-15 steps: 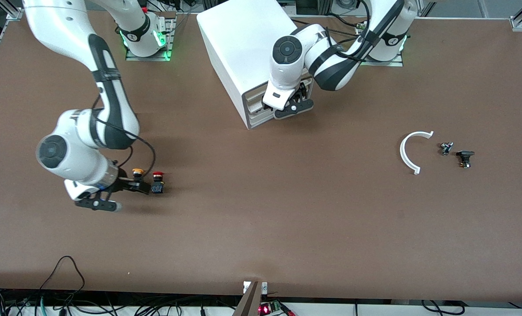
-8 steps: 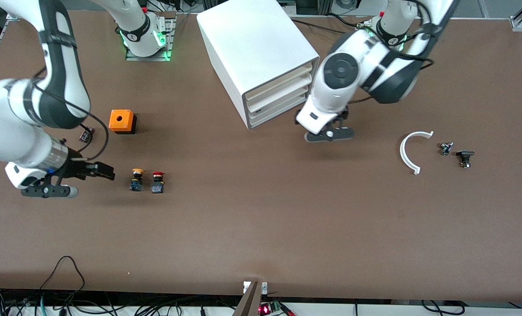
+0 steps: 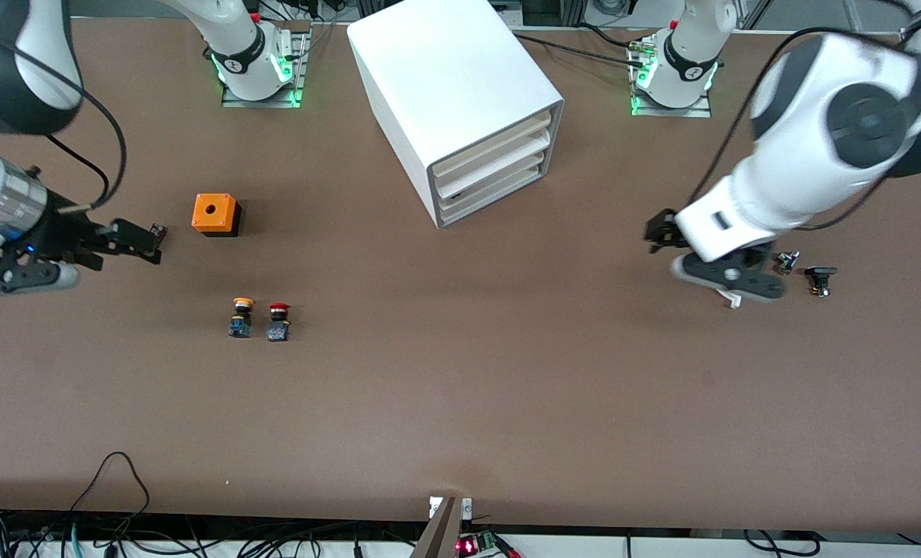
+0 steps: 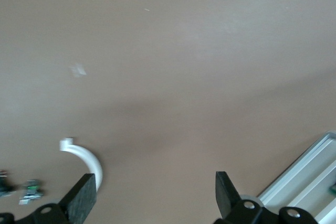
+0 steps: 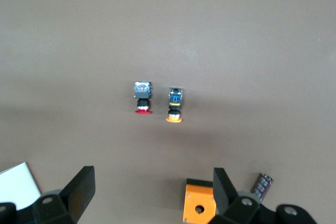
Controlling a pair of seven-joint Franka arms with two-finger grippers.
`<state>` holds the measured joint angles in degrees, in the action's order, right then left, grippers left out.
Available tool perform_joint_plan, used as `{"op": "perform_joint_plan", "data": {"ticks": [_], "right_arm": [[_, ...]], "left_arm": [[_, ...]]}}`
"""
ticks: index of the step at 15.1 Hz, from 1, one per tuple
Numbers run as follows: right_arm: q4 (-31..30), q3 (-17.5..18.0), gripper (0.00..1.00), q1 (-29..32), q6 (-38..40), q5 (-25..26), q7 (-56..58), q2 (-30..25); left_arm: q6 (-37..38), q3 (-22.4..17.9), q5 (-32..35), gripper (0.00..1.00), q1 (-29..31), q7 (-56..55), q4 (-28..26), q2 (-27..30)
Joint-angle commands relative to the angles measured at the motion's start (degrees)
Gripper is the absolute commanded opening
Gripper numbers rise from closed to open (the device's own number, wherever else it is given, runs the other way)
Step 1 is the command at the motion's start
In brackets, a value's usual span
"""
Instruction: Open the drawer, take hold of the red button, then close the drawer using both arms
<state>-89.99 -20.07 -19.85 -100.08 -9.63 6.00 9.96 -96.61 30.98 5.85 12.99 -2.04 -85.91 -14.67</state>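
The white cabinet [image 3: 445, 70] stands at the table's robot side, and all three drawers look shut, the middle drawer [image 3: 491, 172] included. The red-capped button [image 3: 278, 322] stands on the table beside a yellow-capped one [image 3: 242, 316]; both show in the right wrist view, red [image 5: 142, 97] and yellow [image 5: 175, 106]. My right gripper [image 3: 139, 242] is open and empty in the air near the orange box, toward the right arm's end; its jaws [image 5: 152, 192] stand wide. My left gripper [image 3: 660, 232] is open and empty [image 4: 153, 195] over the white arc.
An orange box with a hole [image 3: 214, 214] sits near the right gripper, with a small dark cylinder [image 3: 156, 230] beside it. A white arc piece [image 4: 86, 156] and small dark parts [image 3: 788, 261], [image 3: 820, 279] lie toward the left arm's end.
The left gripper left the cabinet front and swung toward the left arm's end, over the white arc. The right gripper drew away from the buttons toward the right arm's end, uncovering the orange box.
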Motion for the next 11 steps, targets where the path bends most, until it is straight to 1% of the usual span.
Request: {"op": "perform_joint_plan", "data": {"ticks": [1,2,3,4,5,6,7,8,9,11], "right_arm": [[-0.36,0.29,0.99,-0.71,3.39,2.94,-2.83,-3.8],[-0.36,0.47,0.99,-0.89,3.75,4.09,-3.62,-5.03],[-0.27,0.82,0.99,-1.41,4.19,5.14,-3.97,-5.82],[-0.27,1.17,0.99,-1.5,4.97,5.85,-4.15,-6.61],[-0.27,1.35,0.99,-1.59,5.24,6.12,-4.15,-7.4],[-0.19,1.52,0.99,-2.03,5.59,6.21,-4.24,-7.93],[-0.27,1.61,0.99,-2.12,6.47,6.21,-5.9,-8.29],[-0.27,1.78,0.99,-2.12,7.17,6.21,-9.91,-9.33],[-0.36,2.4,0.99,-2.12,7.44,6.21,-11.87,-10.13],[-2.9,3.28,0.99,-2.12,7.62,6.47,-12.59,-12.59]], "left_arm": [[2.83,-10.0,-5.2,1.0,-3.64,5.72,-3.03,8.06],[2.75,-15.98,-6.88,1.0,-7.59,8.16,-4.95,9.91],[2.75,-20.99,-8.29,1.0,-11.19,10.36,-6.1,11.67],[2.49,-24.35,-8.65,1.0,-13.58,10.91,-6.98,12.73],[2.22,-26.73,-8.66,1.0,-15.52,10.3,-7.69,13.44],[0.04,-29.37,-8.66,1.0,-16.49,10.39,-9.52,15.01],[-4.59,-30.79,-8.48,1.0,-16.68,10.39,-12.85,16.94],[-6.38,-30.98,-8.66,1.0,-16.59,10.21,-15.75,18.18],[-5.26,-31.06,-8.66,1.0,-16.59,10.12,-16.13,18.19],[-1.76,-30.98,-8.66,1.0,-16.59,9.77,-12.64,16.97]]}}
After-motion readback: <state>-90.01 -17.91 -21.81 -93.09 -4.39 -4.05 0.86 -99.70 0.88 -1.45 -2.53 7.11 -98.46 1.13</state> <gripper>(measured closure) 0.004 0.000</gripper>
